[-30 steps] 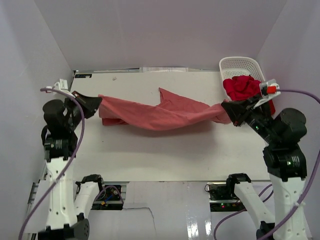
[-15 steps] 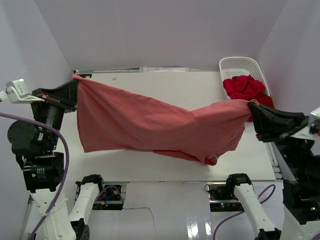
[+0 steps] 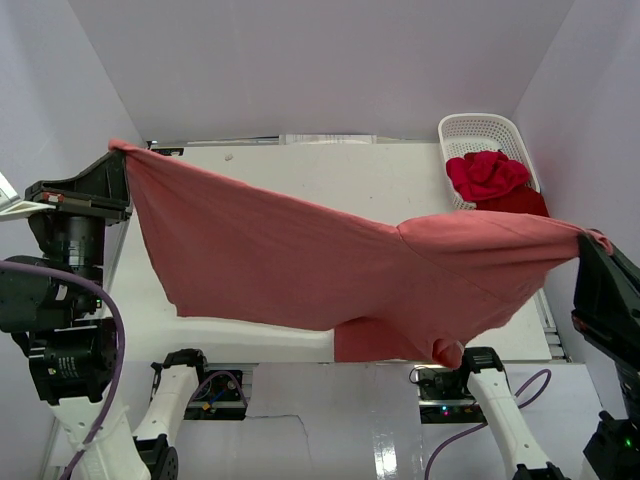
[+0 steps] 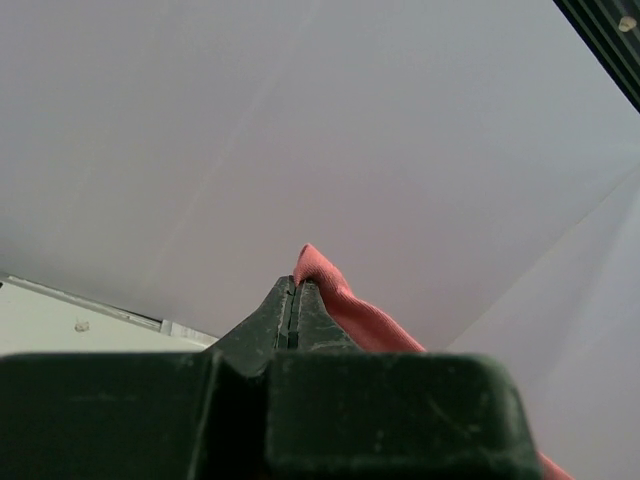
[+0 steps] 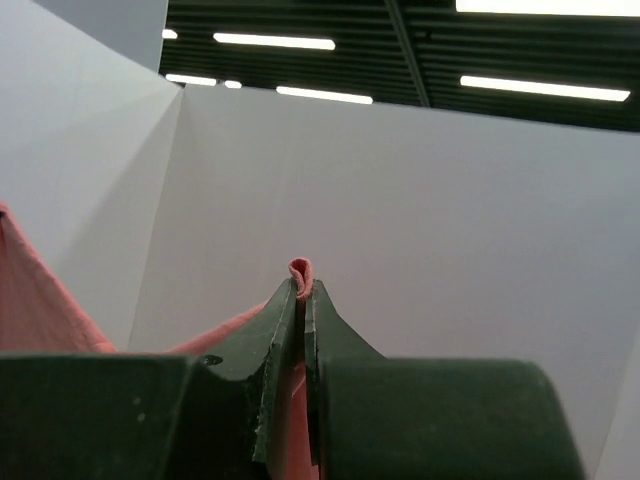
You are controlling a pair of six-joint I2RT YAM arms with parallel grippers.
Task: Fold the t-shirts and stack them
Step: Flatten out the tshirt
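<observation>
Seen from above, a dusty salmon-red cloth t-shirt (image 3: 340, 270) hangs stretched in the air over the white table (image 3: 330, 170). Its long axis runs left to right between the two arms. The left gripper (image 3: 120, 157) holds one corner at the far left, and the right gripper (image 3: 588, 242) holds the opposite end at the right. The cloth sags in the middle, and a doubled flap droops near the table's front edge.

Only this view shows the white plastic lattice basket (image 3: 480, 128) at the far right corner. It holds a bright crimson shirt (image 3: 485, 172), with a darker red shirt (image 3: 525, 203) just nearer the arms.

The wrist views add that each pair of black jaws is pressed together, pinching a small fold of salmon cloth at its tips.
</observation>
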